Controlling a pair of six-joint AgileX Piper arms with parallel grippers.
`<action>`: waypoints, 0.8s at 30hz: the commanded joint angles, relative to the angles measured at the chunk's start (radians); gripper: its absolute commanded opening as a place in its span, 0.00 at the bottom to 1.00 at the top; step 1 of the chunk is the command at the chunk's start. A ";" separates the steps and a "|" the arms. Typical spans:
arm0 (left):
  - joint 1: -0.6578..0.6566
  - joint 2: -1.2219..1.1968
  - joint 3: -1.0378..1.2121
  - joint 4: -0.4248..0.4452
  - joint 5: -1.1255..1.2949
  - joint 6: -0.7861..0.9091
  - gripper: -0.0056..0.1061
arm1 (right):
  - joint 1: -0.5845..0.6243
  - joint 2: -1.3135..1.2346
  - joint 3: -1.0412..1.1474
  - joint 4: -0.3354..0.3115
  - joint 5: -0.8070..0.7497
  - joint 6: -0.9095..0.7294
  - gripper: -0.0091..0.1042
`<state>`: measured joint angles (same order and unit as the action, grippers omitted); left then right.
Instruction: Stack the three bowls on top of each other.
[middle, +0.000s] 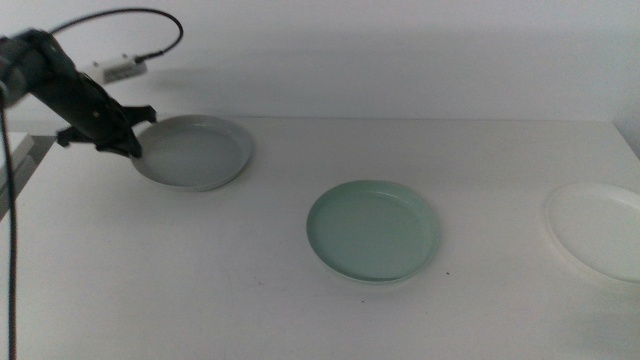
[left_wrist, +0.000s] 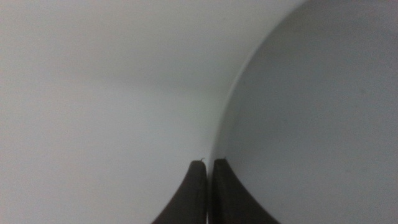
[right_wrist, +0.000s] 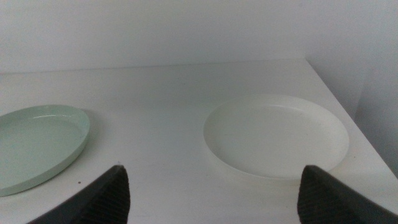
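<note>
L gripper (middle: 138, 150) on grey bowl (middle: 195, 150) rim

Grey bowl (middle: 195, 150), green bowl (middle: 373, 230), white bowl (middle: 598, 232), apart.

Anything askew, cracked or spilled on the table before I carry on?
Only the grey bowl: it looks tilted, its left rim pinched by the left tool, jaws shut on it. The mint green bowl and white bowl lie flat, apart and undamaged. The right tool waits open, short of the white bowl.

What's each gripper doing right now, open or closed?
Left gripper: shut on the grey bowl's rim.
Right gripper: open, empty, short of the white bowl.
</note>
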<state>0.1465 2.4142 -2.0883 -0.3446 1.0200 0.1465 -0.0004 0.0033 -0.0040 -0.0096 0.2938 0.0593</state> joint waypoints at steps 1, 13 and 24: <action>-0.004 -0.120 0.040 0.008 0.006 0.012 0.03 | -0.008 -0.003 0.004 -0.003 -0.010 -0.004 0.89; -0.342 -0.681 0.826 -0.081 -0.451 -0.009 0.03 | -0.008 -0.003 0.004 -0.003 -0.010 -0.004 0.89; -0.582 -0.499 0.769 -0.130 -0.532 -0.047 0.03 | -0.008 -0.003 0.004 -0.003 -0.010 -0.004 0.89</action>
<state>-0.4247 1.8972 -1.3059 -0.4619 0.5081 0.1095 -0.0004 0.0033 -0.0040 -0.0096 0.2938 0.0593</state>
